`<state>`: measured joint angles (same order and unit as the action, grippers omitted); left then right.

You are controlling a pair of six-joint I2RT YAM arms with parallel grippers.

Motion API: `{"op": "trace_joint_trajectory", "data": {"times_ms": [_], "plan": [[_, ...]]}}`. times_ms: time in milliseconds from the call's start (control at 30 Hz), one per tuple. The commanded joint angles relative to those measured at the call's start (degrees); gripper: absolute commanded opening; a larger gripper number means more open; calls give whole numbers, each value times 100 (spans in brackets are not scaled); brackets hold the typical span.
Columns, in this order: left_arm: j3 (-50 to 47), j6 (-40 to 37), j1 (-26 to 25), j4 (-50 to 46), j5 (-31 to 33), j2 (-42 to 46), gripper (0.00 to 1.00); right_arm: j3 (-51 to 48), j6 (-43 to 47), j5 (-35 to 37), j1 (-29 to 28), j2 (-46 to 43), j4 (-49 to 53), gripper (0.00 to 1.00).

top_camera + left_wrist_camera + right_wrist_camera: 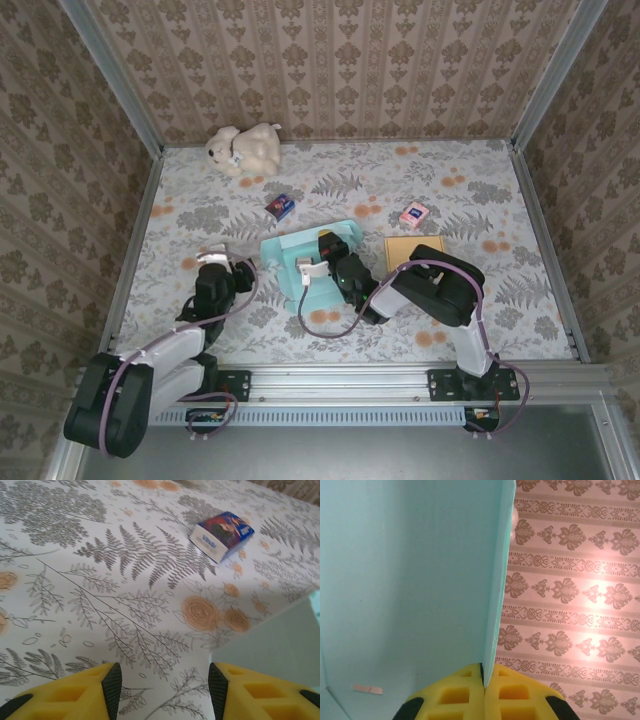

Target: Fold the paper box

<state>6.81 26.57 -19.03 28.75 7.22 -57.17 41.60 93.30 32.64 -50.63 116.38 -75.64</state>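
The teal paper box [290,262] lies partly folded on the flowered tablecloth in the middle of the top view. My right gripper [326,248] reaches over it from the right. In the right wrist view its yellow fingers are shut [483,677] on the thin edge of an upright teal box wall [420,580]. To the left of the box, my left gripper [213,260] stands open [162,690] low over bare cloth with nothing between its fingers. A corner of the box [280,645] shows at the right of the left wrist view.
A small blue card box [280,206] [222,535] lies beyond the left gripper. Further off are a pink packet [413,214], a tan square [400,247] beside the right arm, and a white plush toy [243,148] at the back wall. Patterned walls enclose the table.
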Motion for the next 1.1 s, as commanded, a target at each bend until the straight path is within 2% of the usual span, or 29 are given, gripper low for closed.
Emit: {"op": "trace_joint_trajectory", "data": {"times_ms": [0,333,800,1067], "plan": [[159,96,92,40,-236,41,56,-38,24,-86,52,177,304,0],[248,15,50,677,-1132,-466,55,-9,-117,-144,69,100,543,0],[434,-206,-91,922,-1312,-818,55,6,-184,-152,70,88,634,0],[698,-467,-364,1094,-1329,-1208,56,7,-189,-153,70,81,640,0]]}}
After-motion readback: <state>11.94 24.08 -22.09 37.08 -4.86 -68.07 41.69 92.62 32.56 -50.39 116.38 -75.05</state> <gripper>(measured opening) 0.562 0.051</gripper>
